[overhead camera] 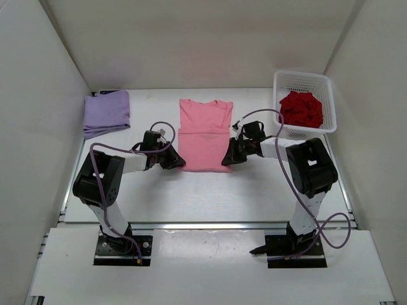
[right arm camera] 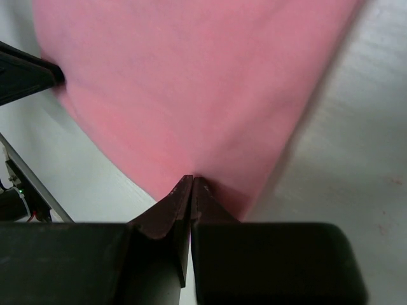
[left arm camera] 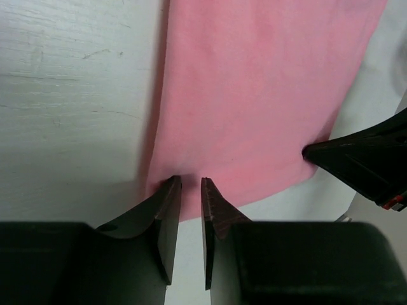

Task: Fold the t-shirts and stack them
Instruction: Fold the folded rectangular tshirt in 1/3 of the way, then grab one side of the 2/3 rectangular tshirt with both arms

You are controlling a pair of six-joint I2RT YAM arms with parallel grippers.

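Observation:
The pink t-shirt (overhead camera: 204,135) lies flat in the middle of the table, folded into a long strip with its collar at the far end. My left gripper (overhead camera: 174,162) is at its near left corner. In the left wrist view the jaws (left arm camera: 191,181) stand a narrow gap apart over the hem of the pink fabric (left arm camera: 254,95). My right gripper (overhead camera: 227,159) is at the near right corner. It is shut (right arm camera: 193,179) on the hem of the pink cloth (right arm camera: 191,82). The lavender t-shirt (overhead camera: 107,112) lies folded at the far left. The dark red t-shirt (overhead camera: 301,108) lies crumpled in the basket.
A white plastic lattice basket (overhead camera: 324,86) stands at the far right corner. White walls close the table in on the left, the far side and the right. Each wrist view shows the other gripper's tip at the opposite corner.

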